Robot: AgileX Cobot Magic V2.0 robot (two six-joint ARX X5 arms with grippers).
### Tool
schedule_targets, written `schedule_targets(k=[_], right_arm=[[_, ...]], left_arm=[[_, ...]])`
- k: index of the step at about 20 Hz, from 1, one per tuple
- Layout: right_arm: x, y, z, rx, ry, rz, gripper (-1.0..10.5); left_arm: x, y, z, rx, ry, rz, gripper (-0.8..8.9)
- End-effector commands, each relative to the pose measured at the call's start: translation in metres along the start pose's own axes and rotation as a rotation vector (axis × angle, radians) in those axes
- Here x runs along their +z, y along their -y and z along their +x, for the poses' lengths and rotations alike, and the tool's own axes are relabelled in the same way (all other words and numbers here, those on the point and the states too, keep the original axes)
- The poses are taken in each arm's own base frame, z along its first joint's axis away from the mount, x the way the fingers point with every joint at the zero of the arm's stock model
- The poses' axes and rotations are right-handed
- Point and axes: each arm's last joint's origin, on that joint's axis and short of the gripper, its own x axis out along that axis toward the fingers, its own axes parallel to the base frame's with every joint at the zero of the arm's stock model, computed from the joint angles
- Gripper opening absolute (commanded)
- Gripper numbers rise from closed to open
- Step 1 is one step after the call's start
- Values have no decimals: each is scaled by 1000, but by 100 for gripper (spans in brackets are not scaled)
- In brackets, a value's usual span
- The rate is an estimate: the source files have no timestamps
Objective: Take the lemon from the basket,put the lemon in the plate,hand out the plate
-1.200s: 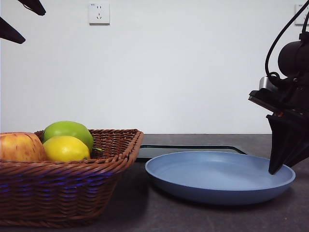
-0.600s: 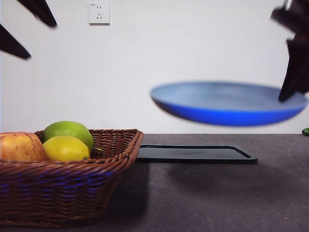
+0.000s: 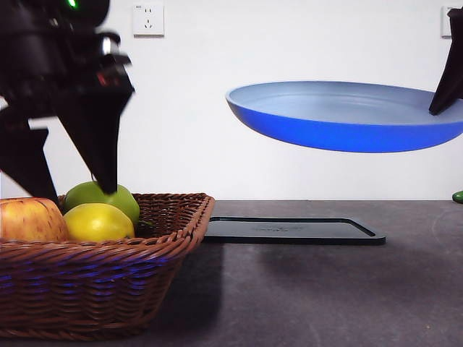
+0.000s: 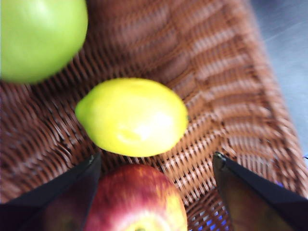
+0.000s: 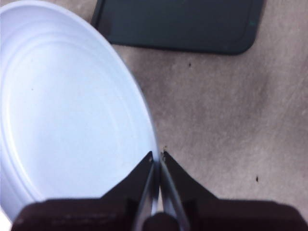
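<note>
The yellow lemon (image 3: pixel 99 222) (image 4: pixel 132 117) lies in the wicker basket (image 3: pixel 108 282) (image 4: pixel 216 72), between a green apple (image 3: pixel 101 196) (image 4: pixel 41 36) and a red-yellow apple (image 3: pixel 29 220) (image 4: pixel 137 199). My left gripper (image 3: pixel 76 191) (image 4: pixel 154 161) hangs open just above the fruit, one jaw on either side of the lemon and red apple, touching nothing. High over the table at the right floats the blue-grey plate (image 3: pixel 347 116) (image 5: pixel 67 110), roughly level. My right gripper (image 3: pixel 438 107) (image 5: pixel 157 156) is shut on its right rim.
A flat black tray (image 3: pixel 289 230) (image 5: pixel 178 24) lies on the dark table behind and below the raised plate. A small green object (image 3: pixel 458 196) peeks in at the right edge. A white wall with a socket stands behind.
My left arm has dropped from the top left corner to just above the basket's fruit. The right gripper has lifted the plate off the table to well above it.
</note>
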Motion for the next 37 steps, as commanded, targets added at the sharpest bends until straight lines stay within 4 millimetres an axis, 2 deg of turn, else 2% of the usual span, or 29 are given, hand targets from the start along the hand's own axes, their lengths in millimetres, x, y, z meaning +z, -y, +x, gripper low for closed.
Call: schedule_targets(k=[1, 8, 16, 20, 24, 26, 29, 31, 33, 37], right_arm=[[4, -2, -3, 9, 12, -9, 5], [4, -2, -3, 9, 8, -8, 5], [3, -2, -3, 9, 5, -24, 5], [3, -2, -3, 8, 5, -24, 5], [3, -2, -3, 5, 5, -23, 5], [4, 0, -2, -35, 7, -13, 5], [6, 7, 8, -132, -25, 13, 5], [8, 12, 21, -124, -78, 41, 5], [9, 18, 36, -125, -140, 60, 5], [9, 19, 58, -12, -219, 80, 5]], left_arm=[[8, 1, 12, 4, -32, -102, 403], [25, -3, 38, -30, 14, -244, 403], [30, -7, 47, -5, 29, -200, 396], [29, -7, 47, -4, 25, -129, 223], [32, -5, 45, -32, 50, -100, 219], [36, -1, 34, -91, 75, -92, 218], [47, 11, -3, -211, 178, -47, 218], [55, 25, -31, -309, 257, 10, 218], [60, 45, -49, -361, 315, 92, 218], [56, 93, -48, -348, 397, 294, 218]])
